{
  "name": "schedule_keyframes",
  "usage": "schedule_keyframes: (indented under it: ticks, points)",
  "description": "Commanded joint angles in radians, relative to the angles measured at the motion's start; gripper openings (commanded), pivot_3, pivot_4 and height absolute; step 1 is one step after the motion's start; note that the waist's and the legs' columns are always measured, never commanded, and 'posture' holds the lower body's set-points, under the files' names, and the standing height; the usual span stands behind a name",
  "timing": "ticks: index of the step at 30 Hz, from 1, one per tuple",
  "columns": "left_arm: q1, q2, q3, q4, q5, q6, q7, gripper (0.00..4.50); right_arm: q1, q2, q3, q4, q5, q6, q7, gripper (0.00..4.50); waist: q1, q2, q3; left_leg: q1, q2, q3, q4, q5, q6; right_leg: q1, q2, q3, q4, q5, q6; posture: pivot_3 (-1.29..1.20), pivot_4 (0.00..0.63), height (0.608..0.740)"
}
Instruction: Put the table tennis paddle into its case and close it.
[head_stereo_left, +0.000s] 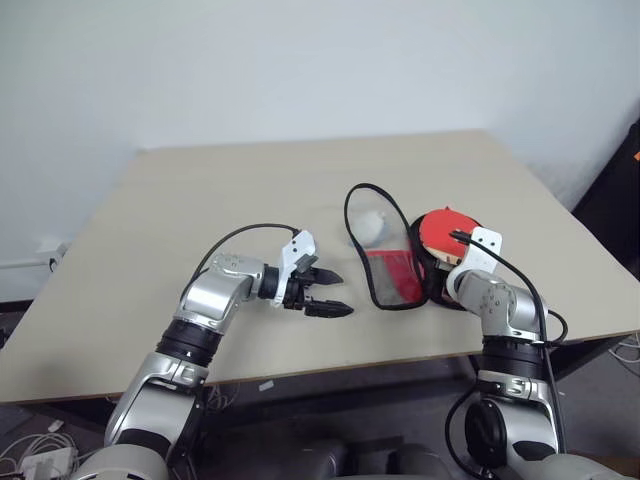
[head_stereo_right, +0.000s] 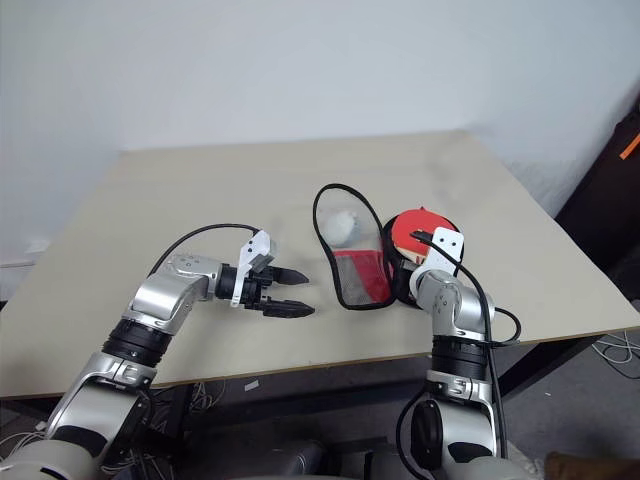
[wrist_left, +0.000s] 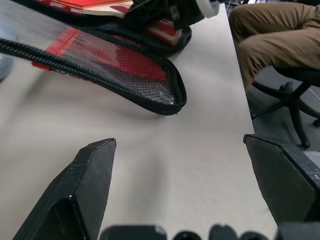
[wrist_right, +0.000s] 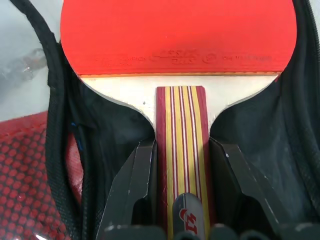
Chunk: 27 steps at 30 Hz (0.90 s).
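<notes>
Left gripper (head_stereo_left: 328, 292): nearest element, over the near-centre of the table; two black fingers (wrist_left: 85, 190) spread wide with nothing between them, pointing toward the case, well short of it.
Right gripper (wrist_right: 182, 185): at the near right of the table; its two black fingers pinch the striped wooden handle of the table tennis paddle, one finger on each side of the handle.
Table tennis paddle (wrist_right: 175, 35): red rubber face upward, handle toward the robot; the blade lies over the black inner lining of the open case, whose zip edges run along both sides of it. In the head views the red face (head_stereo_left: 446, 228) shows just beyond the right wrist.
Case (head_stereo_left: 392, 275): unzipped and spread flat on the table between the two grippers, nearer the right one; the flap with the red panel and black mesh lies to the left, bordered by a black zip edge (wrist_left: 100, 80), and the black half under the paddle lies to the right.
Zip trim loop (head_stereo_left: 372, 200): a black curved band running round the far end of the flap, enclosing its see-through part.
Pouch (head_stereo_left: 370, 229): small grey-white round object inside that loop, just beyond the red panel.
Table (head_stereo_left: 200, 200): pale beige top.
Wall (head_stereo_left: 300, 60): plain white, behind the table's far edge.
Person (wrist_left: 270, 30): seated on a black office chair beside the table, legs in tan trousers.
</notes>
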Motion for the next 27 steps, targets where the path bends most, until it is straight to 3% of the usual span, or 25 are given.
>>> schedule_keyframes:
  ticks: [1, 6, 13, 16, 22, 27]
  points:
    - [-0.015, 0.009, 0.017, -0.035, -0.013, -0.003, -0.002, 4.36, -0.006, -0.024, 0.001, -0.011, -0.011, -0.035, 0.007, 1.11, 0.0, 0.0, 0.0, 0.0, 0.0, 0.0, 0.0, 0.0, 0.0, 0.0, 0.0, 0.0, 0.0, 0.0, 0.0, 0.0, 0.0, 0.74]
    - [-0.02, 0.004, 0.016, -0.028, -0.012, -0.007, -0.002, 4.36, 0.008, -0.02, 0.032, 0.02, -0.025, -0.038, 0.016, 1.11, 0.0, 0.0, 0.0, 0.0, 0.0, 0.0, 0.0, 0.0, 0.0, 0.0, 0.0, 0.0, 0.0, 0.0, 0.0, 0.0, 0.0, 0.74]
    - [-0.035, 0.002, 0.021, 0.001, -0.011, -0.015, -0.006, 4.36, 0.027, -0.014, 0.075, -0.001, -0.023, -0.035, 0.053, 3.38, 0.0, 0.0, 0.0, 0.001, 0.0, 0.0, -0.001, 0.0, 0.0, 0.0, 0.0, 0.0, 0.0, 0.0, 0.0, 0.0, 0.0, 0.74]
    - [-0.056, 0.005, 0.037, 0.026, -0.014, -0.018, -0.004, 4.36, 0.047, -0.032, 0.07, -0.099, 0.005, -0.066, 0.103, 4.43, 0.0, 0.0, 0.0, 0.0, 0.0, 0.0, 0.0, 0.0, 0.0, 0.0, 0.0, 0.0, 0.0, 0.0, 0.0, 0.0, 0.0, 0.74]
    - [-0.161, 0.024, 0.036, 0.224, 0.06, -0.168, 0.009, 4.36, 0.028, -0.069, -0.046, -0.404, 0.145, -0.205, 0.205, 4.43, 0.0, 0.0, 0.0, 0.0, 0.0, 0.0, -0.001, 0.0, 0.0, -0.001, -0.001, 0.001, 0.0, 0.0, 0.0, 0.0, 0.0, 0.74]
    - [-0.282, -0.068, 0.007, 0.473, 0.13, -0.31, 0.025, 4.36, -0.005, -0.12, -0.075, -0.456, 0.157, -0.261, 0.198, 4.43, 0.01, -0.001, 0.0, 0.0, 0.0, -0.001, 0.0, 0.0, 0.0, 0.001, -0.003, 0.001, -0.001, 0.0, 0.0, 0.0, 0.0, 0.74]
